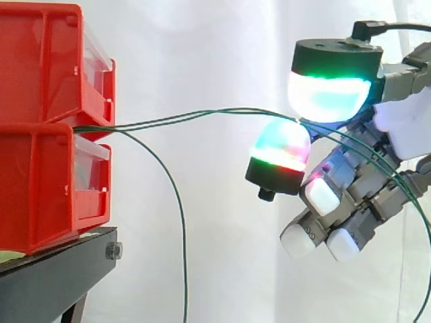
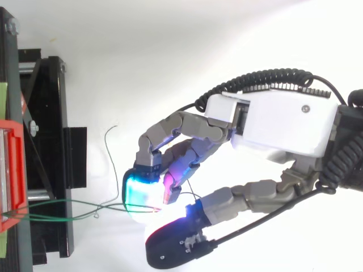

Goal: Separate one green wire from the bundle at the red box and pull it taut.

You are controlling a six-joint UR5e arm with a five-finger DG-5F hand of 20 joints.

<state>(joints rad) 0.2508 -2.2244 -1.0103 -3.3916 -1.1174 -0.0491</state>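
Wires [image 1: 202,113], two thin green ones lying close together, run almost level from the seam of the red box [image 1: 37,74] toward the hand [image 2: 272,122]. Their long axis goes from 9 o'clock to 3 o'clock in the side view. Seen from the hand, the box lies at 9 o'clock, well apart, in both views. A third green wire [image 1: 178,202] leaves the same seam and hangs loose toward 6 o'clock, apart from the hand.

The hand is pinching. Two glowing pads [image 1: 330,94] are pressed together, one at 12 o'clock and one at 6 o'clock of the contact. The wire pair passes just through this contact and then falls away toward 4 o'clock. I cannot tell if one wire or both are clamped there. The other fingers [image 1: 323,195] are curled under and hold nothing.

The pair makes a slight arch between box and pinch, so I judge it is not yet taut. The pull should go toward 3 o'clock, straight away from the box on its black stand [image 1: 60,269].
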